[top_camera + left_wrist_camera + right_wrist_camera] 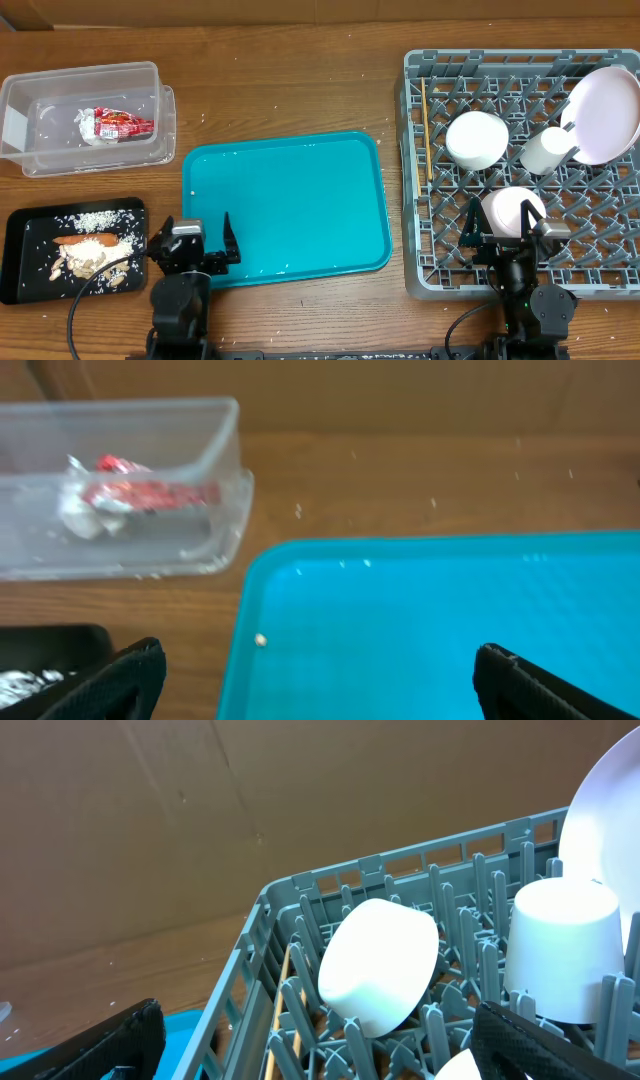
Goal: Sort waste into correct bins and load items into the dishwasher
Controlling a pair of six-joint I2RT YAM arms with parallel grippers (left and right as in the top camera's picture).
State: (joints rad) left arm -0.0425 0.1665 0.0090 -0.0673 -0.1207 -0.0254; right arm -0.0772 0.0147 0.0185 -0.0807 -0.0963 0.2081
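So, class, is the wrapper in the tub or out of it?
In. The wrapper lies on the floor of the tub, inside its walls, in both the overhead and left wrist views.

1. Soft, even light from above falls bright across the wooden table [300, 90]; shadows are short and faint.
2. The teal tray [285, 205] carries a mild sheen, without hard glare.
3. The left wrist view is soft throughout; the clear tub [120, 490] and its red-and-white wrapper [150, 493] are blurred.
4. The right wrist view is sharper; the white bowl [380, 965] and the cup [560, 950] are nearly blown out.
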